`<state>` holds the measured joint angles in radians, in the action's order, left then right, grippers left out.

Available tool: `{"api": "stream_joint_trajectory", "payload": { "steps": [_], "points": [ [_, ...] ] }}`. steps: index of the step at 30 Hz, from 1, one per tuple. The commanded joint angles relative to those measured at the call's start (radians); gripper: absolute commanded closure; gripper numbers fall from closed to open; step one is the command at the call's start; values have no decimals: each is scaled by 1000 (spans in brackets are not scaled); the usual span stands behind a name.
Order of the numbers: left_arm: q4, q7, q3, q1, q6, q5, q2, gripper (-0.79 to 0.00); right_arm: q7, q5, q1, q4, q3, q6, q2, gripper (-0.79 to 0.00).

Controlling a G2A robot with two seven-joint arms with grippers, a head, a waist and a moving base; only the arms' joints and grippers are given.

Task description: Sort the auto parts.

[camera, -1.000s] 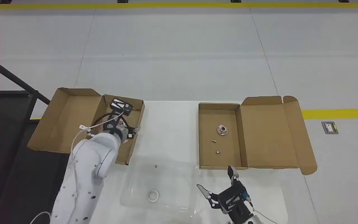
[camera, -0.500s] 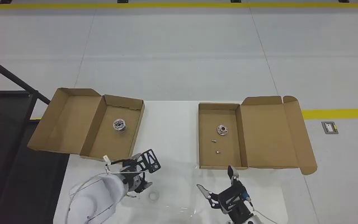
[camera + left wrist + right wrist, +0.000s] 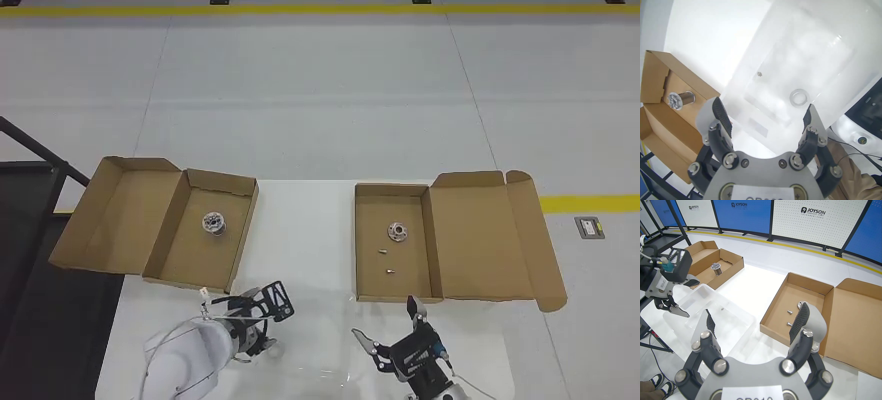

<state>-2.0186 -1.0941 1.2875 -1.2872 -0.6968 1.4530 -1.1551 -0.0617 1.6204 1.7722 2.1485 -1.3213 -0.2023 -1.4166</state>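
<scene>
My left gripper [image 3: 765, 113] [image 3: 272, 318] hangs open and holds nothing, over the near-left part of a clear plastic bin [image 3: 810, 47] [image 3: 325, 330] [image 3: 738, 313]. In the bin lie a clear ring [image 3: 798, 95], just off one fingertip, and a small dark nut [image 3: 759, 73] [image 3: 722, 309]. The left cardboard box [image 3: 190, 260] [image 3: 728, 266] holds a toothed metal cylinder [image 3: 213, 221] [image 3: 678, 98] [image 3: 716, 268]. The right box [image 3: 372, 285] [image 3: 776, 306] holds a round flange [image 3: 397, 232] and two bolts [image 3: 388, 251] [image 3: 790, 312]. My right gripper [image 3: 756, 317] [image 3: 385, 322] is open and holds nothing, near the table's front edge beside the bin.
Both boxes have their lids folded outward [image 3: 110, 210] [image 3: 490, 240]. White table surface [image 3: 300, 230] lies between the boxes. A dark rack [image 3: 30, 230] stands to the table's left. A person's shoes [image 3: 660, 383] show on the floor by the table's near left corner.
My left gripper has left the left box, where the toothed cylinder now stands, and come back over the clear bin, with the ring just off one fingertip. The right arm has not moved.
</scene>
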Motion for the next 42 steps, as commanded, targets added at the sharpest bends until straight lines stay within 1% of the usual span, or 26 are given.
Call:
{"api": "stream_joint_trajectory", "payload": {
  "steps": [1,3,5,8,17,20,22,23,24,29,35,42],
  "points": [
    [31,-15,-22,11,3,4,-1,-785,0,0,0,0,0,0,0,-785],
    [61,-21,-36,23,-1,-22,-2,-776,0,0,0,0,0,0,0,-785],
    [90,-29,-47,35,0,-34,-2,-748,0,0,0,0,0,0,0,-785],
    [138,-36,-64,53,7,-50,-1,-680,0,0,0,0,0,0,0,-785],
    [250,-46,-126,112,17,-94,4,-582,0,0,0,0,0,0,0,-785],
    [279,-44,-142,130,15,-122,7,-505,0,0,0,0,0,0,0,-785],
    [297,-45,-156,140,16,-129,8,-480,0,0,0,0,0,0,0,-785],
    [303,-47,-163,145,18,-126,9,-416,0,0,0,0,0,0,0,-785],
    [309,-48,-170,149,19,-126,10,-385,0,0,0,0,0,0,0,-785],
    [329,-52,-194,164,23,-138,15,-354,0,0,0,0,0,0,0,-785],
    [344,-62,-220,177,33,-137,21,-360,0,0,0,0,0,0,0,-785],
    [371,-65,-242,196,36,-145,23,-317,0,0,0,0,0,0,0,-785]
  ]
}}
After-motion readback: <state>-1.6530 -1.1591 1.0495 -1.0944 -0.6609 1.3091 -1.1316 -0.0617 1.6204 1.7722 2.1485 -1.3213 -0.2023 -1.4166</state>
